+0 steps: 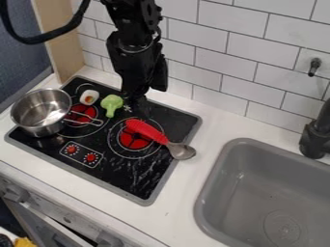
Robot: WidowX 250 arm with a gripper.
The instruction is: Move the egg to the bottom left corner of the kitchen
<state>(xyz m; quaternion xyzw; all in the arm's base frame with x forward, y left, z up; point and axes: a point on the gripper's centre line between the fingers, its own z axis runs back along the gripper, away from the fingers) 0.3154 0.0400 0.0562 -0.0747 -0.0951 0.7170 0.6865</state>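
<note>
The black gripper (135, 102) hangs down from the top edge over the back part of the black cooktop (143, 187), just right of the green toy broccoli (111, 103). Whether its jaws are spread or pressed together, I cannot tell.

The toy egg (89, 97), white with an orange-brown centre, lies near the back left corner of the cooktop, at the upper edge of a red burner (82, 112). It is between the metal pot (41, 112) and the broccoli, closer to the broccoli. The pot stands upright on the left side of the cooktop, its wire handle (84, 121) reaching right across that burner. The broccoli lies with its stem toward the front.

A spoon (158, 138) with a red handle lies slantwise across the other red burner (133, 140), its metal bowl past the cooktop's right edge, over the white worktop (193, 166). To the right are a grey sink (248, 185) and a black faucet (314, 137). White tiles (216, 60) line the wall behind.
</note>
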